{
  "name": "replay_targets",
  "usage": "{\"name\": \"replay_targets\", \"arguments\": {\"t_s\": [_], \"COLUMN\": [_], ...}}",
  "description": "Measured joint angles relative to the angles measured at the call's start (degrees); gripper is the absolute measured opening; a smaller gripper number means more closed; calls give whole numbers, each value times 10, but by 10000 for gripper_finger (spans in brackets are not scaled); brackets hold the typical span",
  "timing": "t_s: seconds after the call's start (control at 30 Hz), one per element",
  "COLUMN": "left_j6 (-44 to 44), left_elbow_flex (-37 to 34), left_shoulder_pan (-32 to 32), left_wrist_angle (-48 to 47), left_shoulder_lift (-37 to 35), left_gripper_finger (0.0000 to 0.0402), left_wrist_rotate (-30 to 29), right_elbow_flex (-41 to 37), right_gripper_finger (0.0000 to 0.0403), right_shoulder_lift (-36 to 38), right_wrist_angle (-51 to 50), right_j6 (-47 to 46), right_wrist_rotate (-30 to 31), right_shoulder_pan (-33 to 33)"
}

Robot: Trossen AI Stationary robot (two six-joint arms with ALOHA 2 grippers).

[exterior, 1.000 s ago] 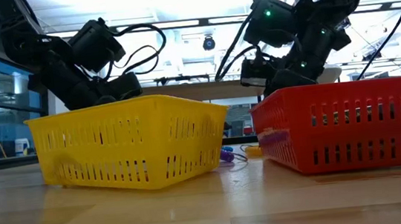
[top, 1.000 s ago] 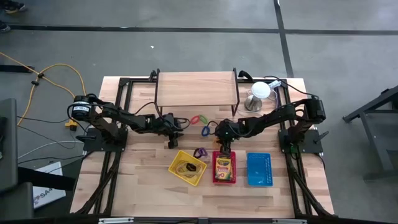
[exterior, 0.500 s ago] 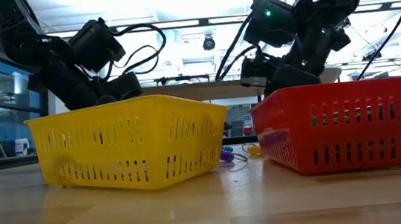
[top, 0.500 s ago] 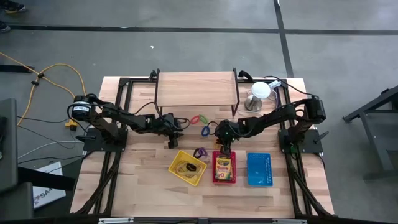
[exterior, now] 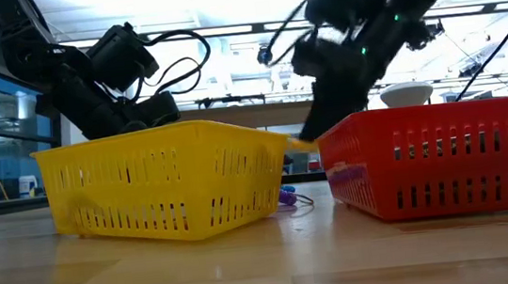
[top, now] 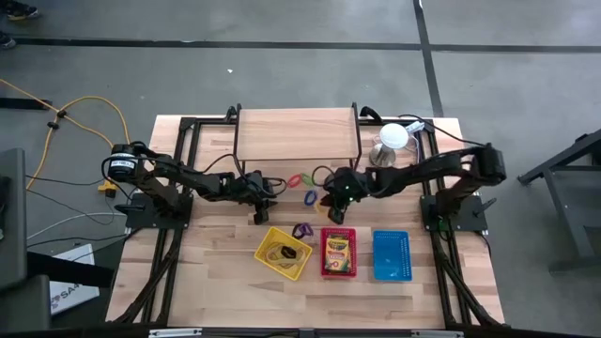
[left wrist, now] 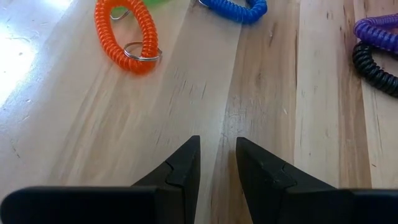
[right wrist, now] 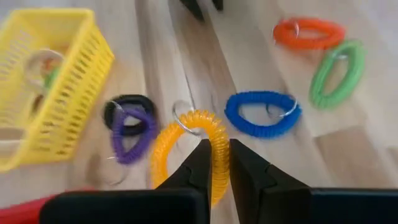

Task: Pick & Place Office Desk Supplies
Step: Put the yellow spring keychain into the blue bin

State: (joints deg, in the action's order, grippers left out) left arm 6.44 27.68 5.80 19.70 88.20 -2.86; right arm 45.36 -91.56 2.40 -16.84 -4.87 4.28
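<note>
My right gripper [right wrist: 217, 147] is shut on a yellow coil ring [right wrist: 180, 144], just beyond the far edge of the red basket [top: 338, 272], which holds a crayon box [top: 337, 250]. On the table lie an orange coil [right wrist: 309, 32], a green one [right wrist: 336, 71], a blue one [right wrist: 262, 113], a black one [right wrist: 129, 109] and a purple one [right wrist: 127, 140]. The yellow basket [top: 266, 238] holds thin band loops [top: 281, 251]. My left gripper [left wrist: 217, 155] is open by a narrow gap, low over bare wood left of the coils. My right gripper pinches one side of the yellow coil's loop [right wrist: 217, 138] between its two fingers, slanting down from above. The coil's end with the metal key ring [right wrist: 182, 118] points away from the fingers. In the low view the coil [exterior: 303, 142] hangs off the table beside the red basket's corner.
A blue basket [top: 392, 254] stands right of the red one. A wooden shelf riser [top: 297, 134] spans the far middle of the table, with a white dome on a metal base [top: 390, 141] to its right. Bare wood lies near the front edge.
My right gripper has risen and drawn back from the red basket's far edge toward the table's far side and a little left. The yellow coil, which lay on the table beside the red basket, is now lifted clear with it.
</note>
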Motion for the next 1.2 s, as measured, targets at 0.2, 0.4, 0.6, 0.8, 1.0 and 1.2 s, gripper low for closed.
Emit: {"name": "replay_targets", "arguments": {"t_s": [0.2,0.4,0.6,0.8,1.0,1.2], "left_j6": [0,0,0,0,0,0], "left_elbow_flex": [0,0,0,0,0,0], "left_shoulder_pan": [0,0,0,0,0,0], "left_wrist_angle": [-1,0,0,0,0,0], "left_shoulder_lift": [0,0,0,0,0,0], "left_gripper_finger": [99,99,99,99,99,99], "left_wrist_rotate": [0,0,0,0,0,0], "right_elbow_flex": [4,5,5,5,5,5], "right_gripper_finger": [28,28,28,28,28,28], "right_shoulder_lift": [63,102,136,177,217,242], "right_wrist_angle": [-4,-18,-96,-171,-236,-298], "right_j6": [4,0,-20,-72,-123,-204], "right_wrist_rotate": [2,0,-38,-86,-64,-36], "right_shoulder_pan": [6,3,1,-21,-81,-156]}}
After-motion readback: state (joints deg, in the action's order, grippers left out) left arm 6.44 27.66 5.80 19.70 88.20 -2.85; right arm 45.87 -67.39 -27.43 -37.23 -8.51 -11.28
